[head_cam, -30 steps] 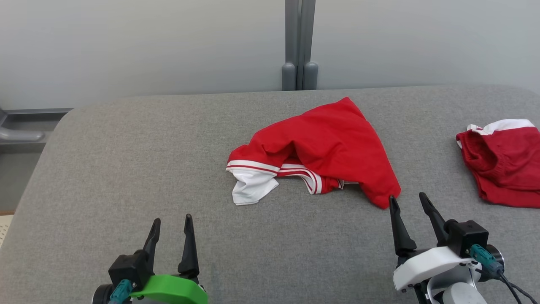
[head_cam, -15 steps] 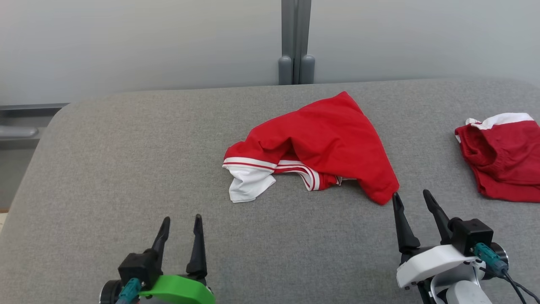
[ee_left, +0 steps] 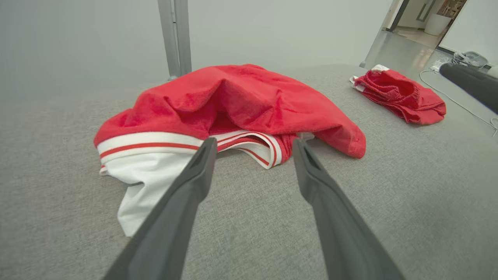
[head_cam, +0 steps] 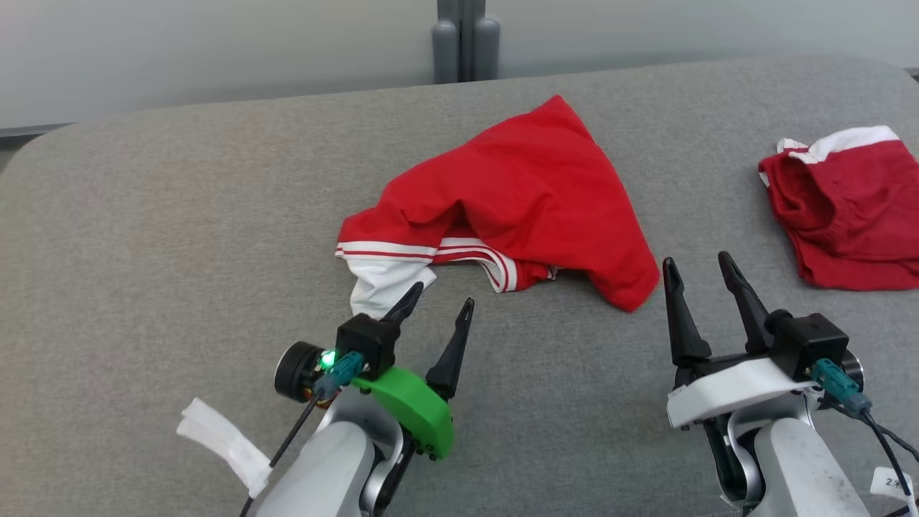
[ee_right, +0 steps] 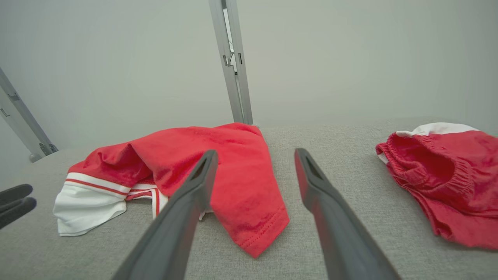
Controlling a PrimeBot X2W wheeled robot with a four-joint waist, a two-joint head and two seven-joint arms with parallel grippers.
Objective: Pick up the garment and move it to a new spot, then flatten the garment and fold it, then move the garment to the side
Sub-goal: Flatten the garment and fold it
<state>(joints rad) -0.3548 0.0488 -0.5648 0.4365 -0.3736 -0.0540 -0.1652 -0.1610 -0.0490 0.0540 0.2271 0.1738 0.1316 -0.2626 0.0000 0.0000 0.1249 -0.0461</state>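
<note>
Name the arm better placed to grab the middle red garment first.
Left, probably: the left gripper is open with one fingertip over the white sleeve of the garment. The right gripper, also open, sits beside the red corner, not astride it.

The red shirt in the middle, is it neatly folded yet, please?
Not folded: the red shirt lies bunched, its white sleeve spilling out crookedly.

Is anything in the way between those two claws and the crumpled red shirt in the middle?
Nothing visible does. The left gripper is open at the garment, by its white sleeve; the right gripper is open just short of its red corner, bare grey surface between. The other red garment lies to the right.
</note>
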